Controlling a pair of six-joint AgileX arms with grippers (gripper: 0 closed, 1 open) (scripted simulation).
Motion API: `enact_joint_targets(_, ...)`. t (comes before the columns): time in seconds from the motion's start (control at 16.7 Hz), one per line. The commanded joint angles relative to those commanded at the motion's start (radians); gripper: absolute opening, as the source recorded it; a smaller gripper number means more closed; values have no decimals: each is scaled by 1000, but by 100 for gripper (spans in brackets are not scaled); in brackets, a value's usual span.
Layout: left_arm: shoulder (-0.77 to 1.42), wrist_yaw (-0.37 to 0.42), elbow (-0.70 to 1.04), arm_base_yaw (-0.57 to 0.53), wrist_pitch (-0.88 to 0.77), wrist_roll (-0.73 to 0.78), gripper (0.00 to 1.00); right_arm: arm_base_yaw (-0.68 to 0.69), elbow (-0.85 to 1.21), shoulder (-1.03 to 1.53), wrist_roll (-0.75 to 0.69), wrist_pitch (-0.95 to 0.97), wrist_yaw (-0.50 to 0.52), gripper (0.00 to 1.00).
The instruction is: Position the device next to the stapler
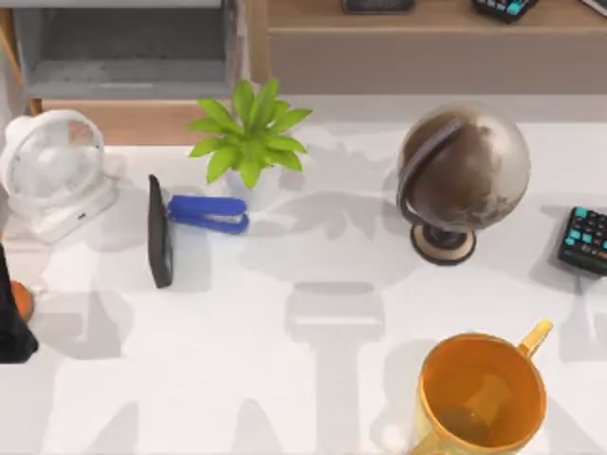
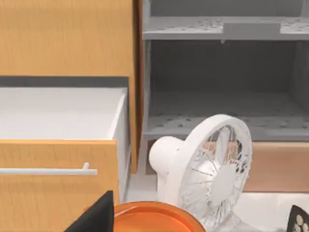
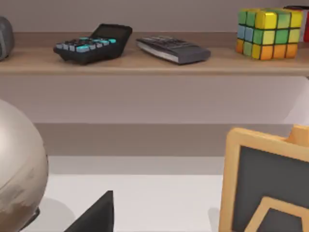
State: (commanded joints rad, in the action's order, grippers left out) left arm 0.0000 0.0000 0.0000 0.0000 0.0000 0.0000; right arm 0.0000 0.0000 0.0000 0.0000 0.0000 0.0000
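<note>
The device, a thin black slab [image 1: 159, 232], stands on its long edge on the white table, left of centre. The bright-blue stapler [image 1: 208, 213] lies right beside it on its right side, one end touching or nearly touching the slab. In the left wrist view a dark corner with pale dots [image 2: 299, 220] past the fan may be this slab. My left arm [image 1: 11, 327] is parked at the table's left edge, and a dark part of my left gripper [image 2: 99, 215] shows in its wrist view. A dark part of my right gripper [image 3: 96, 212] shows in the right wrist view.
A white fan [image 1: 52, 171] stands at the far left and a potted plant [image 1: 248, 137] behind the stapler. A globe [image 1: 462, 175], an orange mug [image 1: 482, 393] and a black keypad [image 1: 585, 239] occupy the right side. An orange object [image 1: 21, 300] sits by my left arm.
</note>
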Motion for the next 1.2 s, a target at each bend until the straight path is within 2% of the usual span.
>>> enact_joint_targets(0.3, 54, -3, 53, 7, -35, 12, 100, 0, 0, 0, 0, 0, 0, 100)
enact_joint_targets(0.54, 253, -12, 247, 36, -164, 51, 100, 0, 0, 0, 0, 0, 0, 100)
enact_joint_targets(0.84, 655, -26, 630, 103, -412, 114, 100, 0, 0, 0, 0, 0, 0, 100)
enact_joint_targets(1.2, 1281, -33, 1212, 211, -752, 176, 100, 0, 0, 0, 0, 0, 0, 100)
